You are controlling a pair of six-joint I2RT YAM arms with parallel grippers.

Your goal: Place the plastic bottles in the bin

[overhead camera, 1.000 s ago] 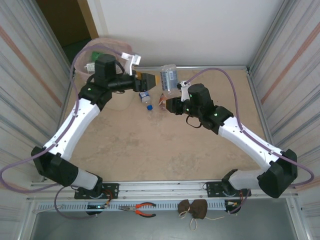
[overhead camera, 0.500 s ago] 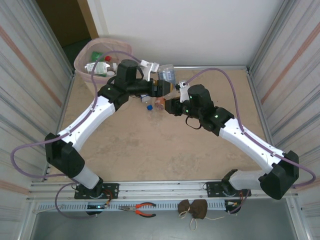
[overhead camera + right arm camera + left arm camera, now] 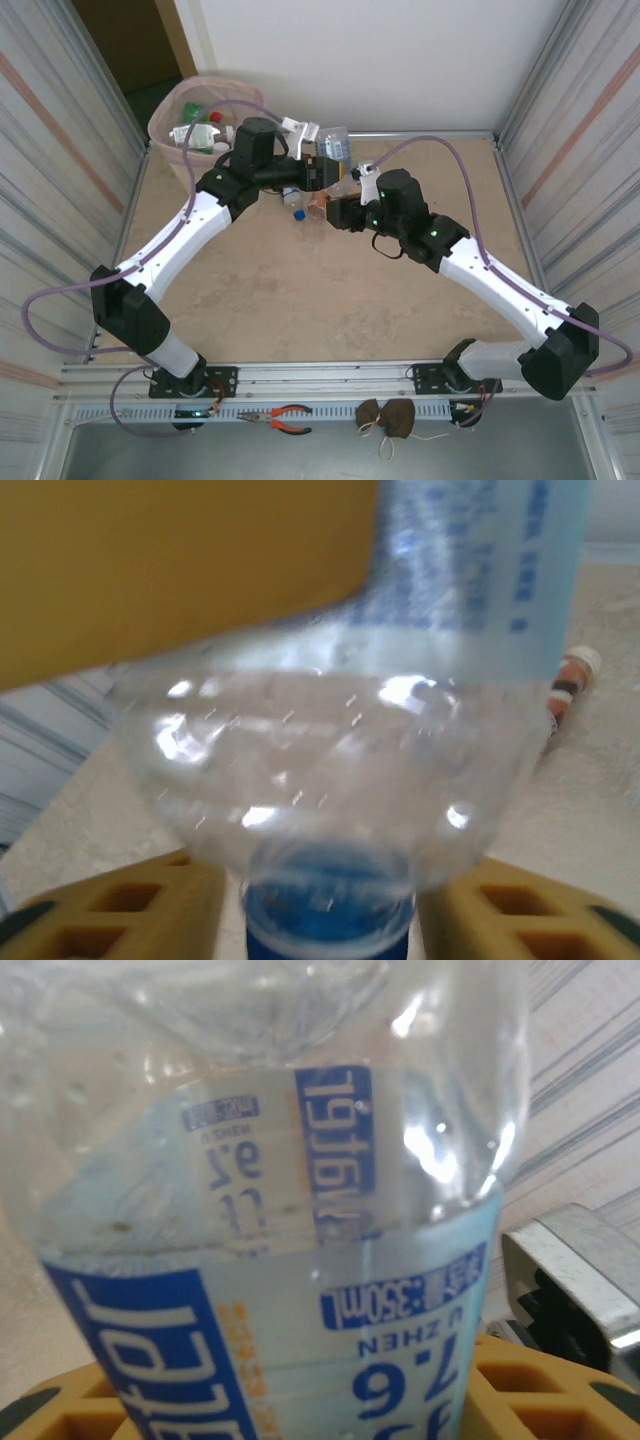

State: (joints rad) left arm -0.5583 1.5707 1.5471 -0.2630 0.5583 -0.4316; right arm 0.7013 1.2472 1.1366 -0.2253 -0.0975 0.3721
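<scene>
A clear plastic bottle (image 3: 336, 148) with a light-blue label and blue cap hangs above the table's back middle. My left gripper (image 3: 325, 172) is shut on its body; in the left wrist view the bottle (image 3: 300, 1260) sits between the yellow fingers (image 3: 560, 1390). My right gripper (image 3: 338, 203) is just below it, open, its fingers (image 3: 110, 910) flanking the blue cap (image 3: 328, 920) with slim gaps. The bin (image 3: 165, 120), beige with a pink bag, stands at the back left with several bottles (image 3: 195, 130) inside. Two small bottles (image 3: 295, 205) lie under the grippers.
A brown bottle with a white cap (image 3: 570, 685) lies on the table past the held bottle. Ribbed walls (image 3: 60, 180) close in both sides. Pliers (image 3: 285, 418) and a brown pouch (image 3: 388, 415) rest on the front rail.
My left arm swung right, away from the bin, and its jaws closed on the bottle's body. The right gripper, which was shut on the bottle's cap end, has opened.
</scene>
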